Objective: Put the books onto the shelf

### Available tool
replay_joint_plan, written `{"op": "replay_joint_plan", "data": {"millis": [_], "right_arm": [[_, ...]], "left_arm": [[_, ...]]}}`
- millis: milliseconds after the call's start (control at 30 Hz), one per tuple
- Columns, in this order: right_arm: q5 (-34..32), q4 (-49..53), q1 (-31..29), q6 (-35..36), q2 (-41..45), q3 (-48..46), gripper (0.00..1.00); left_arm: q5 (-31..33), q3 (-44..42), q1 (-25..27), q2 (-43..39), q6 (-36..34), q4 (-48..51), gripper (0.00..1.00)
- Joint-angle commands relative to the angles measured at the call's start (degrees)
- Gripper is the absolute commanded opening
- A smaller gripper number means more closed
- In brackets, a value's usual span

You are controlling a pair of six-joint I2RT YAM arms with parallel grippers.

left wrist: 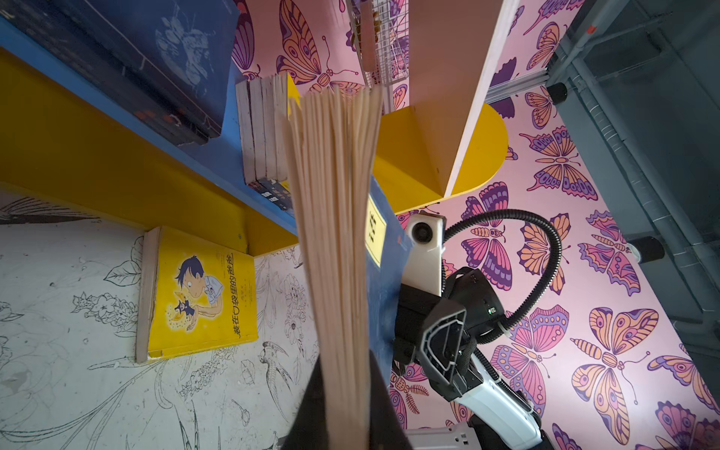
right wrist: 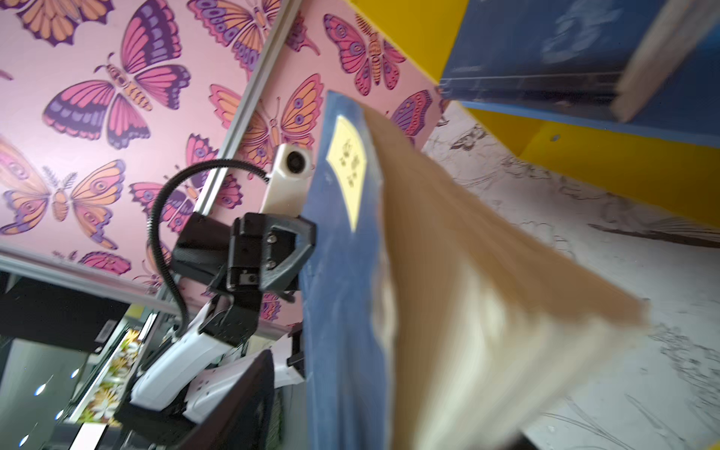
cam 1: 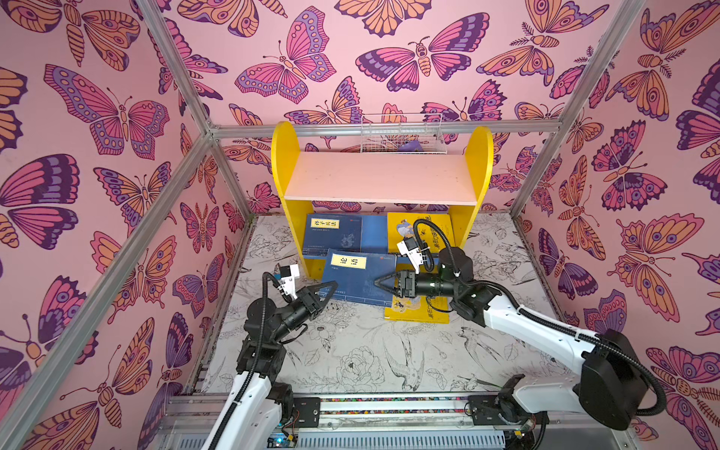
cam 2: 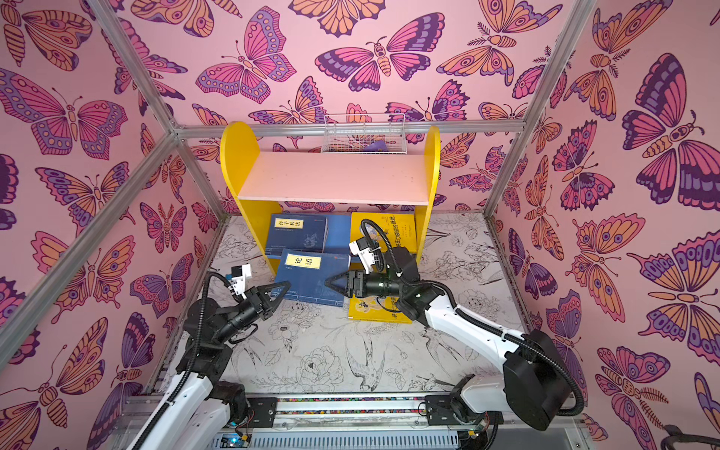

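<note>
In front of the shelf [cam 1: 283,163] [cam 2: 233,163], a navy book [cam 1: 360,282] [cam 2: 309,278] with a yellow label hangs tilted between both grippers. My left gripper [cam 1: 330,290] [cam 2: 283,288] [left wrist: 345,374] is shut on its page edge [left wrist: 335,233]. My right gripper [cam 1: 380,281] [cam 2: 331,281] [right wrist: 389,405] stands open astride the opposite edge, with a gap between one finger [right wrist: 241,397] and the blue cover [right wrist: 339,272]. Another navy book [cam 1: 335,233] and a yellow one [cam 1: 426,230] lie on the blue lower board. A yellow book [cam 1: 417,313] [left wrist: 202,292] lies on the table under my right arm.
A white wire basket [cam 1: 403,134] hangs on the back wall behind the shelf's bare pink upper board [cam 1: 382,179]. Several more books [left wrist: 261,132] lie under the yellow one on the lower board. Pink butterfly walls and metal posts close in the table on three sides.
</note>
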State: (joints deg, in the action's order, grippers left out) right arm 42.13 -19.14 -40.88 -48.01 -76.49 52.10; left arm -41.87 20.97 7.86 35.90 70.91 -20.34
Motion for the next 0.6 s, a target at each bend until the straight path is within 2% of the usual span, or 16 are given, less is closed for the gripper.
{"op": "replay_joint_plan", "data": {"millis": [0, 167, 233, 300, 433, 567], "right_arm": [[7.6, -4.6, -2.4, 1.2, 3.9, 5.7, 0.65], [1.3, 11.0, -2.5, 12.5, 11.4, 10.2, 0.66], [-4.4, 19.7, -2.4, 18.8, 14.6, 12.7, 0.67], [-12.9, 24.3, -1.9, 21.7, 18.1, 13.3, 0.69], [-18.8, 26.6, 3.6, 19.4, 21.8, 11.1, 0.7], [-19.3, 29.6, 6.1, 16.5, 20.7, 7.4, 0.71]], "left_arm": [[0.1, -1.5, 0.1, 1.2, -1.6, 0.1, 0.0], [-0.1, -3.6, 0.1, 1.6, -2.7, 0.8, 0.0], [-0.2, -4.3, 0.1, 1.5, -3.3, 1.6, 0.0], [-0.7, -4.9, 0.0, 1.5, -3.2, 1.5, 0.0], [-1.0, -5.8, 0.1, 0.3, -2.3, -0.8, 0.0], [-1.9, -5.4, 0.0, -0.5, -1.5, -4.5, 0.0]]}}
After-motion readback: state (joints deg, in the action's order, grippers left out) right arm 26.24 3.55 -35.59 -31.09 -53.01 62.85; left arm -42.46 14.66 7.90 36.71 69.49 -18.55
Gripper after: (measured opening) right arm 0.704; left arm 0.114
